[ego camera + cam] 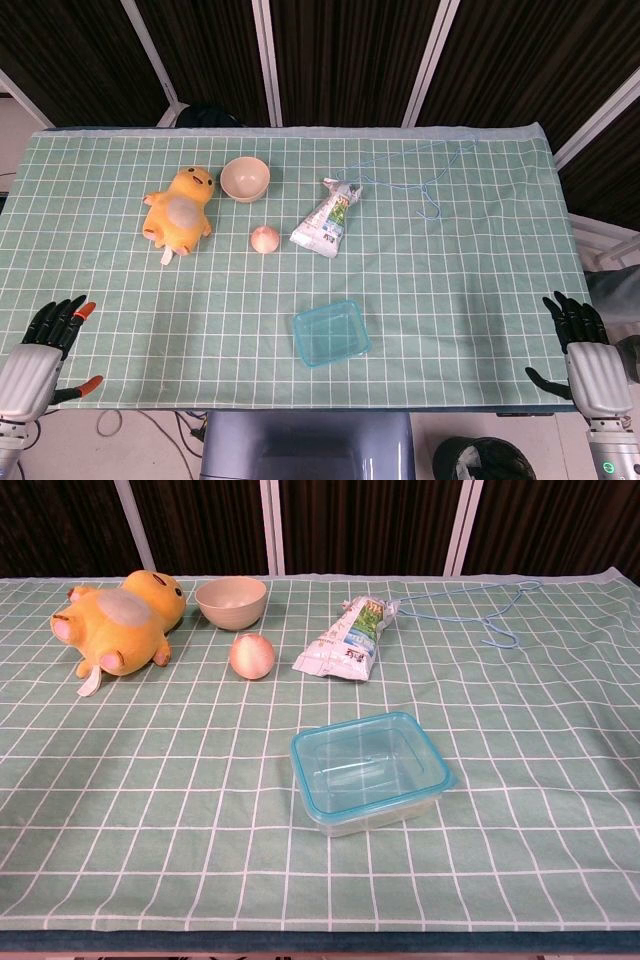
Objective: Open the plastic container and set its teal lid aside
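A clear plastic container (330,334) (369,773) with its teal lid (366,760) on top sits near the front middle of the table. My left hand (40,355) hangs at the front left corner, fingers spread, holding nothing. At the front right corner my right hand (588,360) is likewise open and empty. Both hands are far from the container and appear only in the head view.
Toward the back stand a yellow plush toy (180,208), a beige bowl (245,178), an onion (264,238), a snack bag (327,220) and a blue wire hanger (420,175). A green checked cloth (460,280) covers the table.
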`<state>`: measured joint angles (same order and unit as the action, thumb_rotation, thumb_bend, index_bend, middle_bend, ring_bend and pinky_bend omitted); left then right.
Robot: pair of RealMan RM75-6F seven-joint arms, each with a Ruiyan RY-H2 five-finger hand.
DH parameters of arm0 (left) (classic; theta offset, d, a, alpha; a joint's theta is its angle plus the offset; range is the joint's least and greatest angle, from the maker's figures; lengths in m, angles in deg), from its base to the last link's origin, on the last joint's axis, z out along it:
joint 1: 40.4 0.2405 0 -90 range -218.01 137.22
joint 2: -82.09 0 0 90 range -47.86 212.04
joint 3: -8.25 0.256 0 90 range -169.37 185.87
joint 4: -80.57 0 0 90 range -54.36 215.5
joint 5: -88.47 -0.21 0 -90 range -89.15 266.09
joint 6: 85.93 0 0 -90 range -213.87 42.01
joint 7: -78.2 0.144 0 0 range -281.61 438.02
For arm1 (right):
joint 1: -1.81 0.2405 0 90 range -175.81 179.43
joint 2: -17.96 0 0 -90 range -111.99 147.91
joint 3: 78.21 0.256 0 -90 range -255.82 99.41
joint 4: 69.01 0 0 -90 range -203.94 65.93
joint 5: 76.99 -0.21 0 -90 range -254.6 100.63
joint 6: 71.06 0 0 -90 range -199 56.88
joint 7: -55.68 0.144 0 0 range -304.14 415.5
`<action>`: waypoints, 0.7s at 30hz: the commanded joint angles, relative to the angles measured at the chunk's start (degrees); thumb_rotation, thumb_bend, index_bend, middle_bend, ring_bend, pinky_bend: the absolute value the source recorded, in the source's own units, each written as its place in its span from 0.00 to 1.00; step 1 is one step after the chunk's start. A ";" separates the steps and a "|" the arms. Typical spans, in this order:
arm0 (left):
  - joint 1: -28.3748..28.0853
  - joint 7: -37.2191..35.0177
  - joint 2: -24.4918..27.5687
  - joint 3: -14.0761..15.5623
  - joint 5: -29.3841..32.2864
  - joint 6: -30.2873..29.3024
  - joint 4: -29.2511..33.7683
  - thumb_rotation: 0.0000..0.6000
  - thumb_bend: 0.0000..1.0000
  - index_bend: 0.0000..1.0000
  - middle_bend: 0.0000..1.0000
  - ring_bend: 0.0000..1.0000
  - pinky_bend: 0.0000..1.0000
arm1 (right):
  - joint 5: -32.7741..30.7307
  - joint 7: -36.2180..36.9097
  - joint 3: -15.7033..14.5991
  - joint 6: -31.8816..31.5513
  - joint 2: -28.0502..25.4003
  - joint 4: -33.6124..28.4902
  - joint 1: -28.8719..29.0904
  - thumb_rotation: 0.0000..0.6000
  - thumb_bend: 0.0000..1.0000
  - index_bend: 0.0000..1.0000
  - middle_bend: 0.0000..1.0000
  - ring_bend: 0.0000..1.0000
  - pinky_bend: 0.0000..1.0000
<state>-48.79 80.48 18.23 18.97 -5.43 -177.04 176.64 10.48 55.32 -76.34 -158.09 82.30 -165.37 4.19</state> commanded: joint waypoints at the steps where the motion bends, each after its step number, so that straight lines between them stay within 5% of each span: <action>1: -0.64 0.90 0.36 -0.39 -0.19 1.52 2.89 1.00 0.00 0.00 0.00 0.00 0.03 | -0.35 0.22 0.24 0.00 0.02 -0.02 -0.02 1.00 0.25 0.00 0.00 0.00 0.00; 8: -4.86 7.89 0.42 -3.47 0.24 7.80 11.51 1.00 0.00 0.00 0.00 0.00 0.03 | -1.28 0.53 0.53 0.77 0.30 -0.11 0.14 1.00 0.25 0.00 0.00 0.00 0.00; 21: -19.92 20.10 -4.75 -12.26 10.53 30.16 19.60 1.00 0.00 0.00 0.00 0.00 0.03 | -3.00 1.40 1.46 1.18 0.41 -0.52 0.15 1.00 0.25 0.00 0.00 0.00 0.00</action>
<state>-65.66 96.83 16.12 9.26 1.28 -150.38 194.10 7.50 56.69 -74.90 -156.93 82.69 -165.88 4.33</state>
